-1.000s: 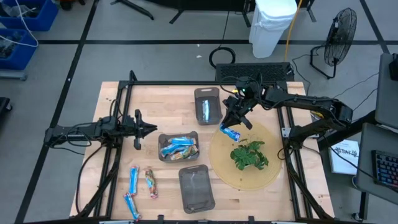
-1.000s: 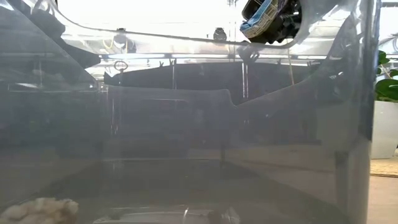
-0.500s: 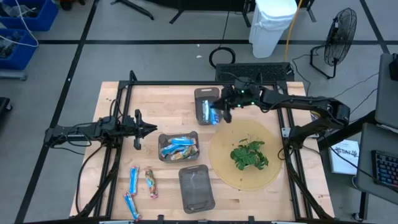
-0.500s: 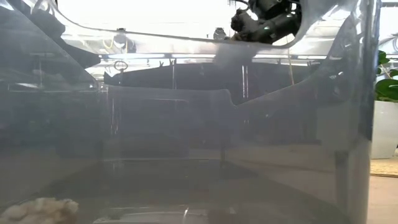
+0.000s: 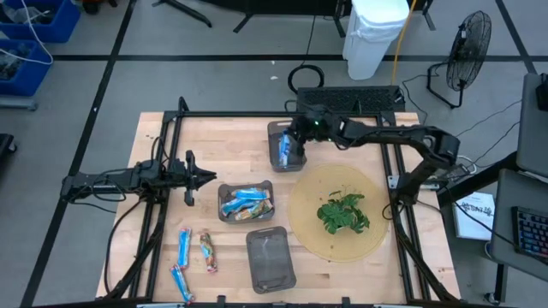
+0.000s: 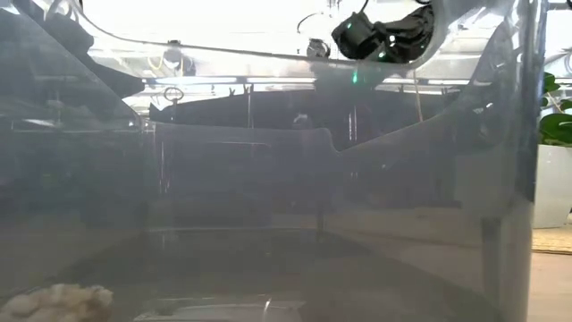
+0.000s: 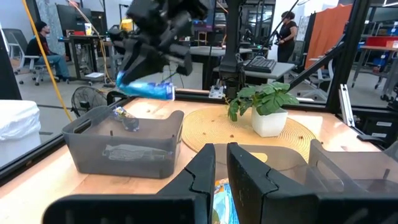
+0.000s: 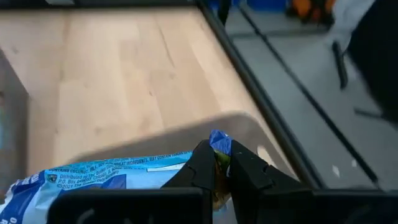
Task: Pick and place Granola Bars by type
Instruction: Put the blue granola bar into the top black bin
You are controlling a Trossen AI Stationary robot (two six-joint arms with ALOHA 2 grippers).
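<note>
My right gripper (image 5: 296,142) hangs over the far grey tray (image 5: 276,128), shut on a blue-and-white granola bar (image 7: 146,90). One wrapped bar (image 7: 127,118) lies in that tray. The middle tray (image 5: 224,190) holds several blue bars (image 5: 247,202). Two blue bars (image 5: 184,248) (image 5: 180,281) and a brownish one (image 5: 208,251) lie on the table near its front left. My left gripper (image 5: 193,178) waits slightly open at the table's left, pointing level at the trays. My right gripper pinches the blue bar by the crimped end of its wrapper (image 8: 219,142) between its two fingers. The fingers come from the table's right, slanting a little downward. The bar sticks out roughly level beyond them, lifted clear above the far tray.
A potted green plant (image 5: 342,212) stands on a round woven mat (image 5: 312,235) at the right. A third grey tray (image 5: 255,274) sits at the near middle. A black frame (image 5: 163,171) rims the table.
My right gripper has carried the blue bar from over the mat's far left edge toward the table's far left, to above the far tray. Its wrist has turned, so the bar that hung below it now lies about level. The gripper stays shut on the bar.
</note>
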